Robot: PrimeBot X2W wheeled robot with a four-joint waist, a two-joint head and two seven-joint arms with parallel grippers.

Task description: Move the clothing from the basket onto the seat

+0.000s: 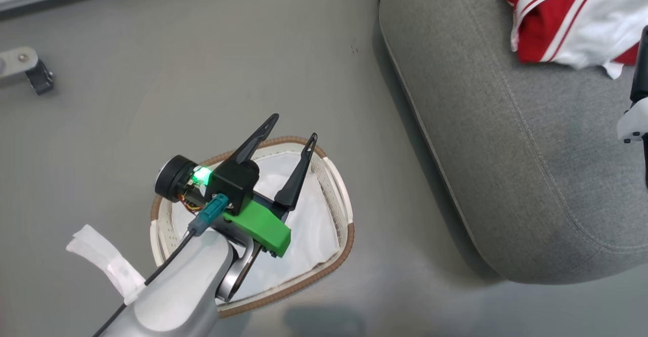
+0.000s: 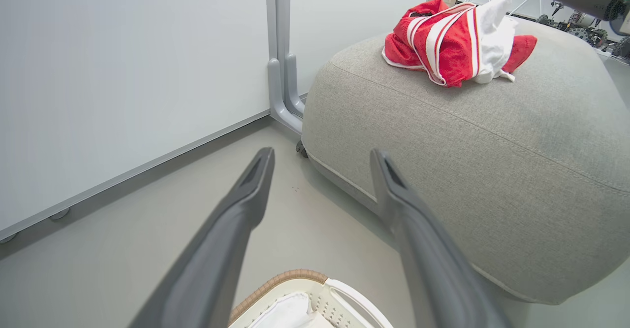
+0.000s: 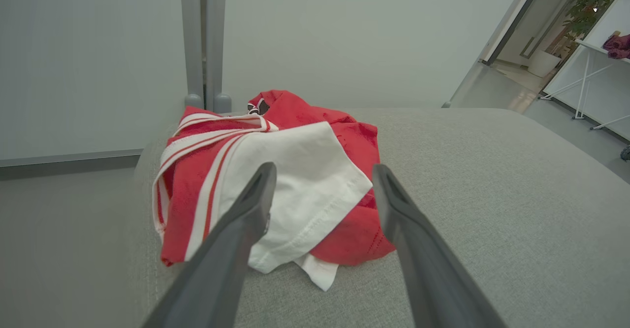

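Note:
The clothing (image 1: 567, 23), a crumpled red and white heap with white stripes, lies on the grey seat (image 1: 506, 150). My right gripper (image 3: 325, 170) hovers just above and in front of the clothing (image 3: 275, 180), its fingers open and apart from the cloth, holding nothing. My left gripper (image 1: 295, 126) stands open over the basket (image 1: 344, 210), a white perforated one with a brown woven rim, on the floor left of the seat. The basket holds a plain white liner (image 1: 304, 225). From the left wrist, the clothing (image 2: 443, 42) sits on top of the seat (image 2: 492, 146), beyond the open left gripper (image 2: 322, 155).
A pale wall panel with a grey metal post (image 2: 283, 72) stands behind the seat. A metal foot with a castor (image 1: 30, 69) sits on the grey floor at far left. An open doorway and a white table (image 3: 590, 72) lie beyond the seat to the right.

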